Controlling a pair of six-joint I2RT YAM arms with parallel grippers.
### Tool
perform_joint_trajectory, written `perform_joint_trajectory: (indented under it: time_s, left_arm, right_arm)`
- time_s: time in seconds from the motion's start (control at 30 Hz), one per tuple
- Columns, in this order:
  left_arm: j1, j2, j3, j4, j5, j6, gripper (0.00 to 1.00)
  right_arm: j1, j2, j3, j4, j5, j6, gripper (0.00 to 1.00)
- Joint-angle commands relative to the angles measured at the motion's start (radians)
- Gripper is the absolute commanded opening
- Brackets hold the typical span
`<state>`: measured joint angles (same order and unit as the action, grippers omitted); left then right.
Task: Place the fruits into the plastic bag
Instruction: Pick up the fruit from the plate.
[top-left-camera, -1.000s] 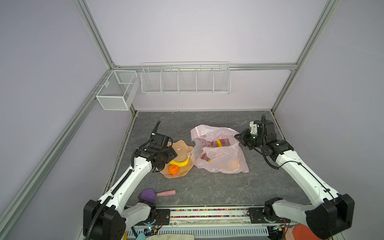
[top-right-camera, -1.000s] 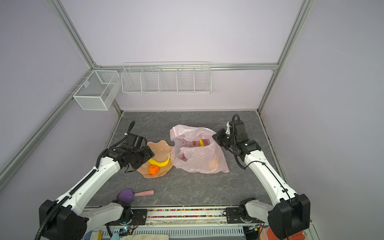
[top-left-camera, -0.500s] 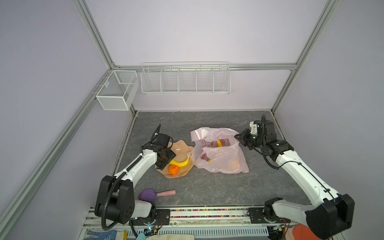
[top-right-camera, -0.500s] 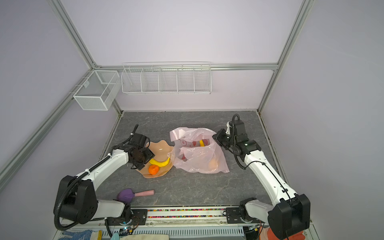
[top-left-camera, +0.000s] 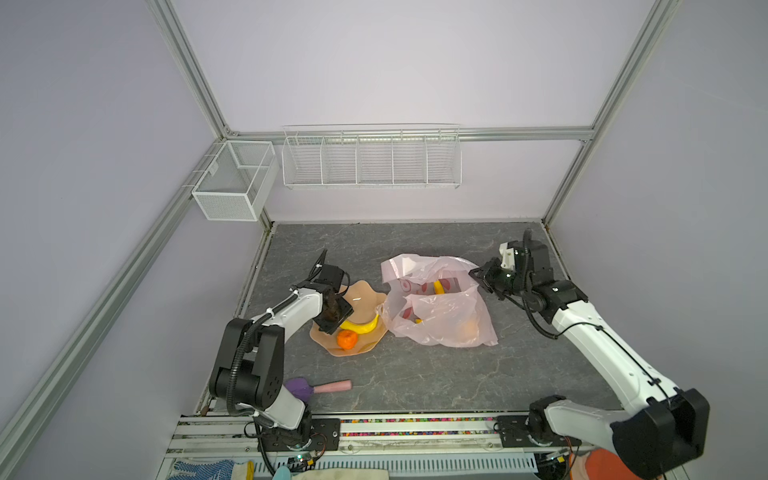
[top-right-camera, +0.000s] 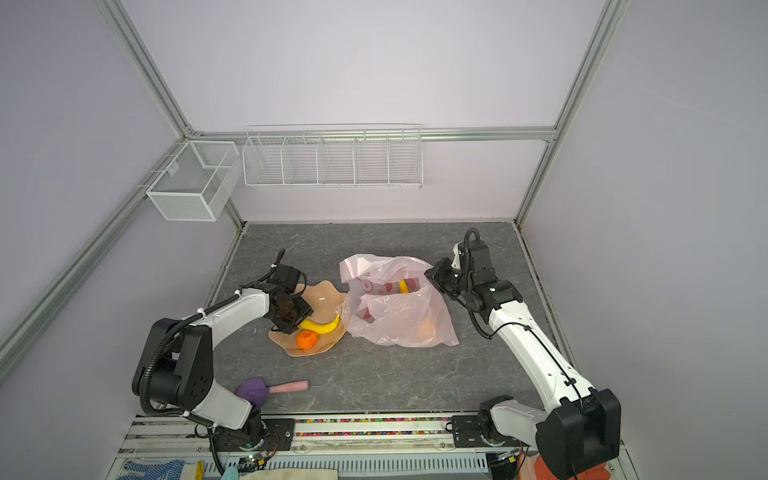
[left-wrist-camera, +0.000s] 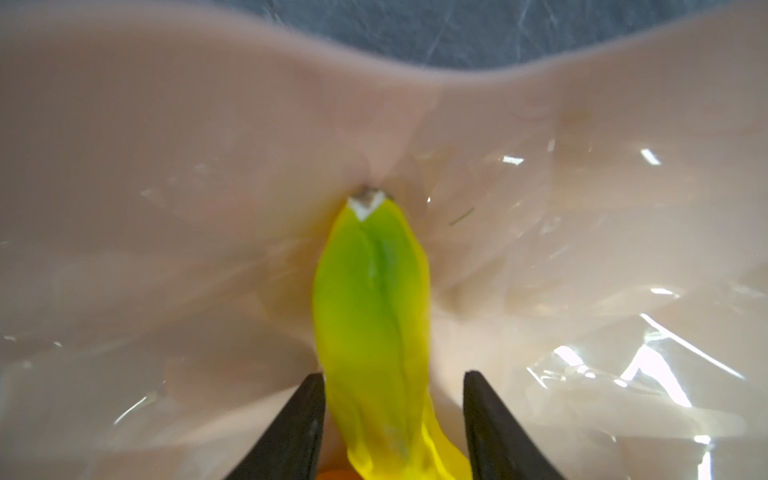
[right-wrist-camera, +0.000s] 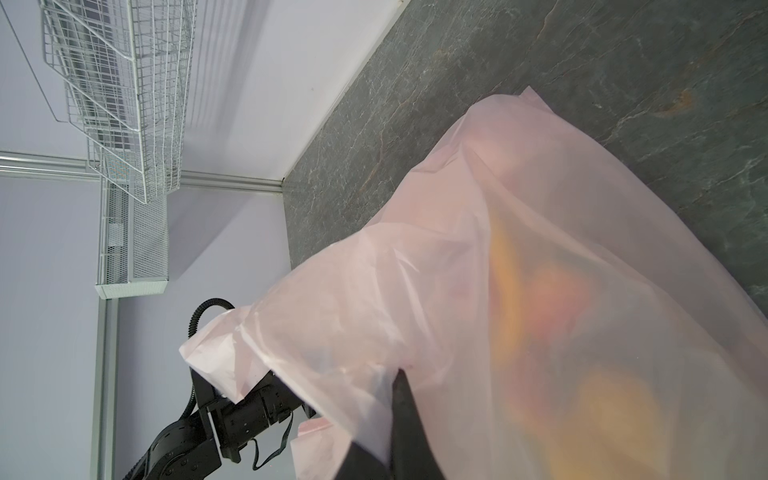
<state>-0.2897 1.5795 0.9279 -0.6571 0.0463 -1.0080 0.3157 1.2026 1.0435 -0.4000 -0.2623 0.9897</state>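
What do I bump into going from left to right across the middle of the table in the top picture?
peach wavy dish → pink plastic bag → right gripper

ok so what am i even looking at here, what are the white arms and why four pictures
Two white robot arms work over a grey table. Two pictures look down from overhead; the close-ups come from wrist cameras. The left gripper is open astride a yellow banana in a peach dish, beside an orange. The right gripper is shut on the edge of the pink plastic bag, with fruits inside. A purple brush lies apart.
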Motion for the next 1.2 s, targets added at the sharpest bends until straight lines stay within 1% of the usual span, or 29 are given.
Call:
perform_joint_trajectory:
  time_s: [0.0,0.17,0.33,0.4,0.57,0.9,1.03,1.17]
  left_arm:
    - [0.006,0.020,0.022,0.010,-0.001,0.002,0.50]
    - [0.007,0.027,0.020,0.013,0.005,0.007,0.42]
    - [0.006,0.023,0.025,0.010,0.010,0.017,0.29]
    - [0.006,0.011,0.036,-0.004,0.001,0.027,0.22]
    - [0.006,-0.034,0.079,-0.045,-0.018,0.056,0.11]
    - [0.006,-0.119,0.240,-0.185,-0.073,0.144,0.03]
    - [0.006,-0.158,0.274,-0.228,-0.089,0.185,0.00]
    - [0.006,-0.205,0.291,-0.243,-0.102,0.231,0.00]
  right_arm:
    - [-0.002,-0.030,0.000,-0.012,0.006,-0.012,0.07]
    - [-0.001,-0.034,0.000,-0.012,0.008,-0.010,0.07]
    - [-0.001,-0.035,0.001,-0.012,0.009,-0.008,0.07]
    - [-0.002,-0.038,0.000,-0.014,0.012,-0.010,0.07]
    - [-0.002,-0.039,0.000,-0.016,0.014,-0.010,0.07]
    - [-0.003,-0.034,0.004,-0.016,0.011,-0.013,0.07]
    - [-0.003,-0.037,0.004,-0.016,0.013,-0.013,0.07]
    - [-0.003,-0.034,0.004,-0.016,0.009,-0.013,0.07]
